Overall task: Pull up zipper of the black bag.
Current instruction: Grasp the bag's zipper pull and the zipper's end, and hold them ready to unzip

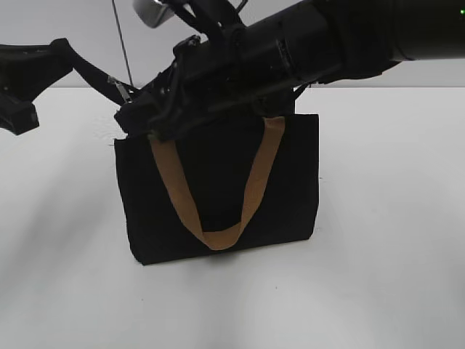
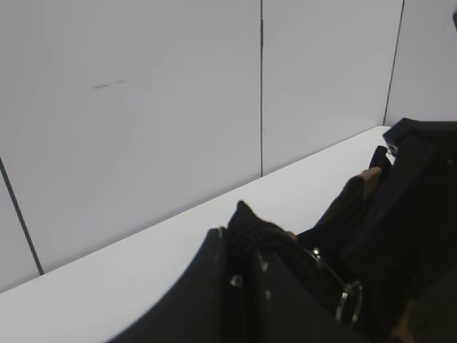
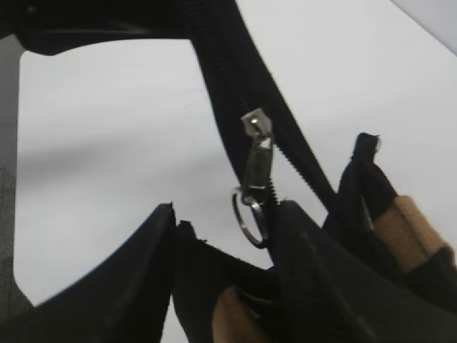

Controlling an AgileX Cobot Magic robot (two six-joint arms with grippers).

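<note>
I have the black bag (image 1: 218, 182) standing upright on the white table (image 1: 392, 276), roughly centre in the exterior view, with 1 tan handle (image 1: 211, 236) hanging down its front face in a long loop. My right arm (image 1: 305, 43) reaches in from the upper right and lies across the bag's top edge, hiding most of the opening. Its gripper (image 1: 145, 116) sits at the bag's top left corner. From the right wrist view I can see 2 dark fingers (image 3: 143, 279) low in the frame with a narrow gap between them, but I cannot tell whether they are pinching anything.

The zipper (image 3: 255, 153) shows best in the right wrist view: a small silver slider and pull tab on the black zip tape (image 3: 228, 64), with a thin metal ring (image 3: 246, 214) dangling from its lower end. The tape runs taut up and away toward the top of that frame. In the exterior view the same strip is stretched from the bag's corner out to the upper left, where my left gripper (image 1: 18, 113) sits well clear of the bag, near the frame's left edge. The left wrist view shows dark fingers (image 2: 214, 286) against black fabric and the ring (image 2: 350, 304) again; that gripper is clamped
</note>
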